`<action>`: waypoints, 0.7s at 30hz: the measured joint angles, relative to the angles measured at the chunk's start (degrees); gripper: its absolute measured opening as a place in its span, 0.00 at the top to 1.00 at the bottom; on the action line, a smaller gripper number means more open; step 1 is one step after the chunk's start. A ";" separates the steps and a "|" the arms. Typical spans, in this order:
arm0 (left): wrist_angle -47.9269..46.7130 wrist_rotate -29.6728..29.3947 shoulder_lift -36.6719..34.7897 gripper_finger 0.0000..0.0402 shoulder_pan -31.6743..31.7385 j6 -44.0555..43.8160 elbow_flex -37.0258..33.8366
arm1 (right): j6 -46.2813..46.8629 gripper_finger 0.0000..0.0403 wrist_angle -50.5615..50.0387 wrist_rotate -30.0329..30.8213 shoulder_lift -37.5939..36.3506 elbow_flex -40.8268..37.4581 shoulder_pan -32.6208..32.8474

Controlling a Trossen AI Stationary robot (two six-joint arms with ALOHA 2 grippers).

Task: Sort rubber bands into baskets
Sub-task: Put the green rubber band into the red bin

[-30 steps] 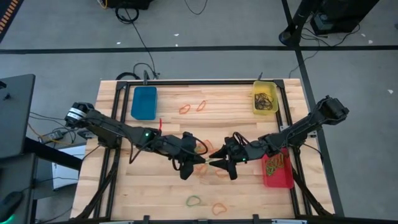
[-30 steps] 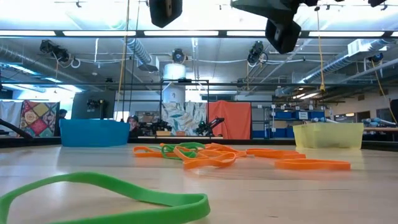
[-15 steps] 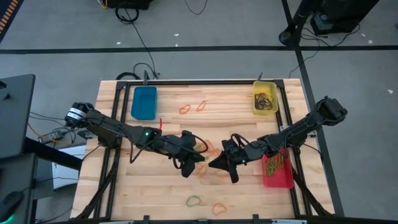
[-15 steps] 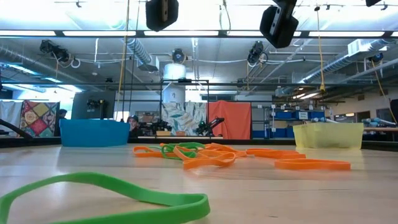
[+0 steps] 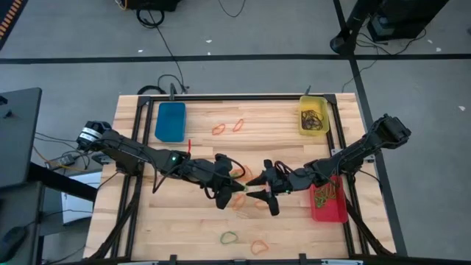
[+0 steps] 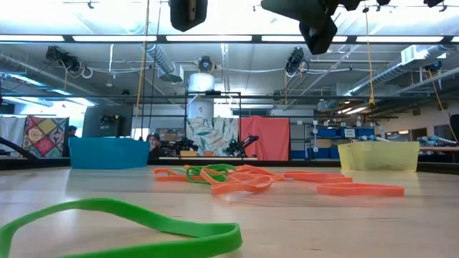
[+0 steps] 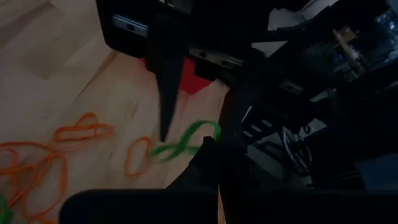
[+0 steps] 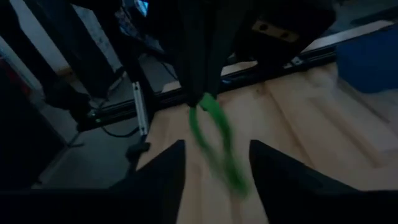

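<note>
Above the table's middle my left gripper point(image 5: 234, 193) is shut on a green rubber band point(image 8: 214, 134). My right gripper point(image 5: 254, 193) faces it, open, one finger on either side of the hanging band point(image 7: 180, 148) without touching it. A blue basket point(image 5: 171, 121) stands at the far left. At the far right is a yellow basket point(image 5: 313, 118) with dark bands in it. The red basket point(image 5: 327, 200) at the right holds orange and green bands. Loose orange bands point(image 5: 246, 200) lie flat on the wood below the grippers. My left gripper pinches one end of the green band point(image 8: 202, 102) between its shut fingertips. The rest of the loop trails slack from the fingertips toward my right gripper. The band is lifted clear of the table.
More loose bands lie on the table: two orange ones point(image 5: 228, 126) toward the far edge, a green one point(image 5: 229, 237) and an orange one point(image 5: 257, 246) near the front edge. The low view shows that green band point(image 6: 122, 222) close up and an orange heap point(image 6: 237, 179) behind it.
My right gripper has stayed open next to the left gripper's fingertips, rolling a little about its own line. My left gripper has stayed in place, shut on the green band, and has also rolled slightly.
</note>
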 joint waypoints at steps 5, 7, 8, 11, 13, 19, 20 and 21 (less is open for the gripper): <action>0.82 -0.75 0.00 1.00 0.16 -2.31 0.00 | -2.05 0.45 0.01 1.53 0.00 0.00 -0.09; 1.10 -1.36 0.00 1.00 0.45 -3.40 0.00 | -2.24 0.45 -0.05 1.37 0.00 0.00 -0.35; 1.21 -1.50 0.00 1.00 0.58 -3.53 0.00 | -2.17 0.46 -0.02 1.32 0.00 0.00 -0.43; 2.16 -1.54 0.00 1.00 1.00 -3.63 0.00 | -2.08 0.54 0.73 0.41 0.00 0.00 -0.70; 2.92 -1.56 0.00 1.00 1.22 -3.65 0.00 | -2.01 0.63 1.23 -0.08 0.00 0.00 -0.82; 4.83 -2.81 0.00 0.99 1.22 -4.32 0.00 | -1.70 0.94 2.64 -1.80 -0.02 0.00 -1.63; 4.99 -2.81 0.00 0.99 1.24 -4.64 0.00 | -1.45 0.97 2.69 -2.30 -0.02 0.00 -1.87; 5.11 -2.83 0.00 0.99 1.29 -4.79 0.00 | -0.64 0.97 2.85 -2.39 -0.02 0.00 -2.00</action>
